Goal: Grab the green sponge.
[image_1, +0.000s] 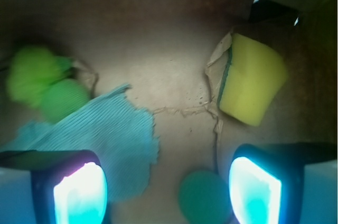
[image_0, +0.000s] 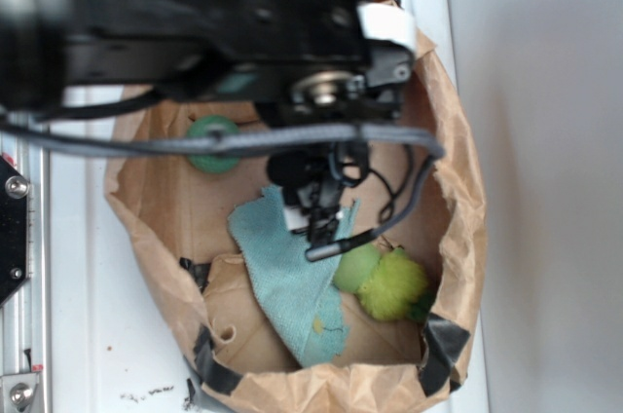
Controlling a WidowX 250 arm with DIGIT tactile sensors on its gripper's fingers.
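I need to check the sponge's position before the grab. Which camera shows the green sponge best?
The wrist view: the green sponge lies unobstructed, yellow with its dark green edge visible. In the exterior view the arm hides it entirely.

black arm overhead, pincer [image_1: 166,192] pointing down, jaws wide apart, holding nothing

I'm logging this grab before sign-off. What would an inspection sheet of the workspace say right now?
Surface: brown paper bag interior, creased and torn, dark tape at its rim.
Job's things: green sponge, yellow with a thin green edge, lying free, not gripped.
Clutter: teal cloth; fuzzy lime-green lump; round green ball beside it; dark green ball.
Grippers: gripper open, above the bag floor, holding nothing.
Cables: grey cable across the bag; black wires near the wrist.
Surroundings: white surface around the bag.
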